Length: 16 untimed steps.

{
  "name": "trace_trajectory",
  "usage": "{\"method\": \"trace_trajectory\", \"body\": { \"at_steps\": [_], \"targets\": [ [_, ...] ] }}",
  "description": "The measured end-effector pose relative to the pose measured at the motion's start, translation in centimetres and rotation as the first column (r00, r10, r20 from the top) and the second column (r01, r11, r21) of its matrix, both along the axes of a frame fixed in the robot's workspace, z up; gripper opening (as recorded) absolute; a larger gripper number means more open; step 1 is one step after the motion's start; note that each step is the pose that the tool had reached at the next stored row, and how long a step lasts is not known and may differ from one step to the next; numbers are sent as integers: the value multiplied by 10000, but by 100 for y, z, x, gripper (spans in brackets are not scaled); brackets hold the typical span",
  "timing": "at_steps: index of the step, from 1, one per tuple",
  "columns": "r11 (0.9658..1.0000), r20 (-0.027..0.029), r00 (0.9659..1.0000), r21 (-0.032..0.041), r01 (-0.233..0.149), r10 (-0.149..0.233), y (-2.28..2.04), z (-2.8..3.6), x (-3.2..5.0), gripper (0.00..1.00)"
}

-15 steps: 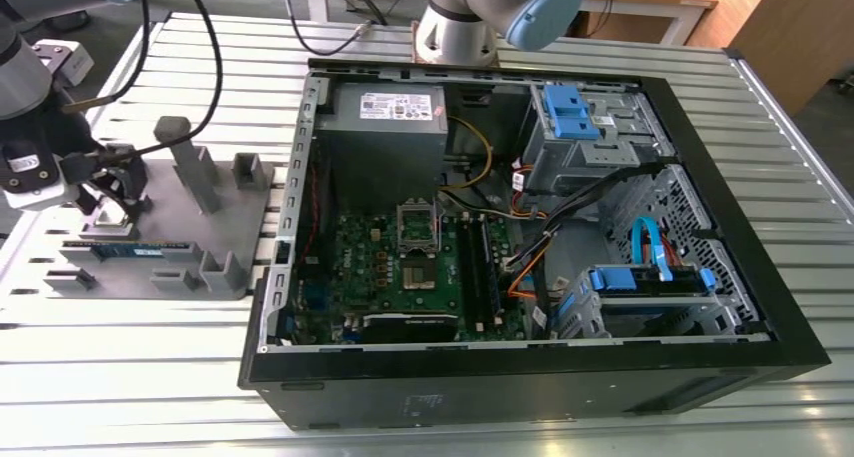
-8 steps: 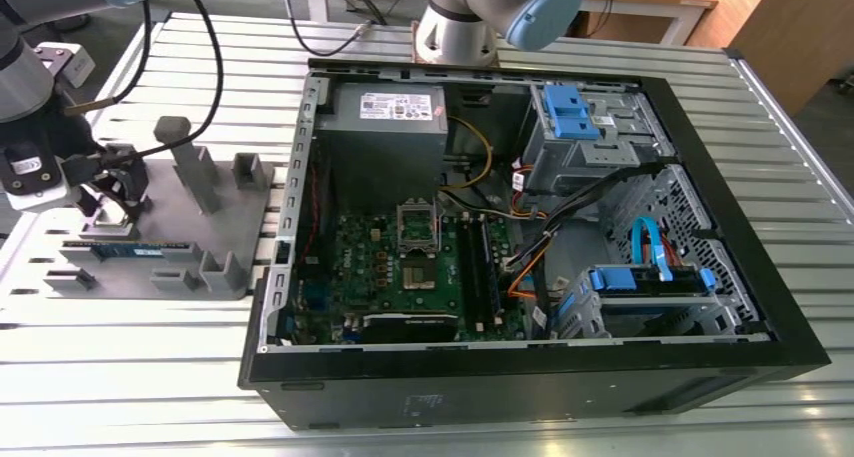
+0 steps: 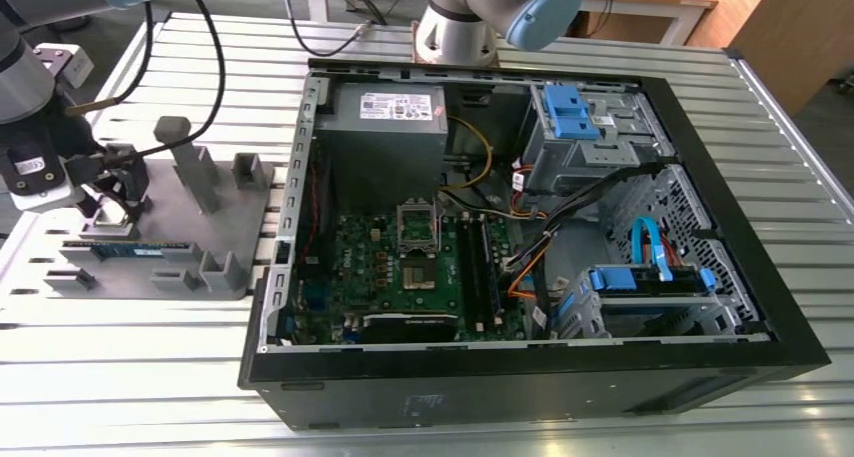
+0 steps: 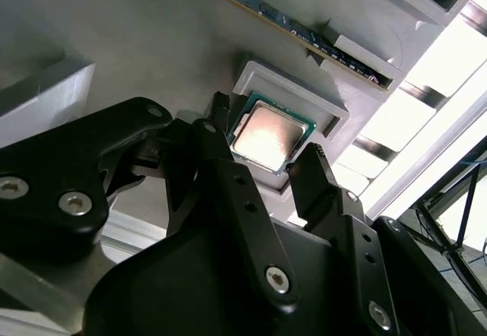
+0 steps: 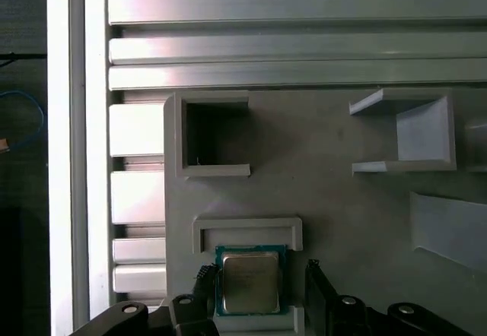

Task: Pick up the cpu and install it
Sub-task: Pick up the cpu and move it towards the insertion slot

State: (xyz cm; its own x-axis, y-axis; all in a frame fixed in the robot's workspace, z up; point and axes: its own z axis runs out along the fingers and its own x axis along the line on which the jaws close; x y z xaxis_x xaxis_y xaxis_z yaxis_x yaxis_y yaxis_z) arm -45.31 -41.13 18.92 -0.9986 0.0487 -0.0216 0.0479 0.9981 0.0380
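The cpu [image 4: 270,134] is a small square chip with a silvery top. It lies flat in a walled recess of the grey holder [image 5: 342,191] and also appears in the first wrist view as the cpu [image 5: 249,281]. My gripper [image 4: 265,144] hangs just above it, open, with one black finger on each side of the chip. In the first wrist view a narrow gap shows between one finger [image 5: 316,275] and the chip's edge. In the exterior view my gripper [image 3: 114,202] sits over the holder [image 3: 180,222] at the exterior view's left.
An open computer case [image 3: 534,357] lies to the exterior view's right of the holder, its motherboard socket [image 3: 416,227] standing open. A memory stick [image 3: 127,249] rests on the holder near the gripper. Upright holder posts [image 3: 187,162] stand close by. A second arm's base [image 3: 461,27] is behind the case.
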Motion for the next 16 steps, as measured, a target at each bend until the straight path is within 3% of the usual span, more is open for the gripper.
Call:
{"method": "trace_trajectory", "body": {
  "at_steps": [7, 16],
  "targets": [
    [9998, 0, 9998, 0, -178, 178, 0, -2, 0, 59],
    [9952, 2, 9952, 0, -976, 976, 0, -9, -1, 59]
  ]
}}
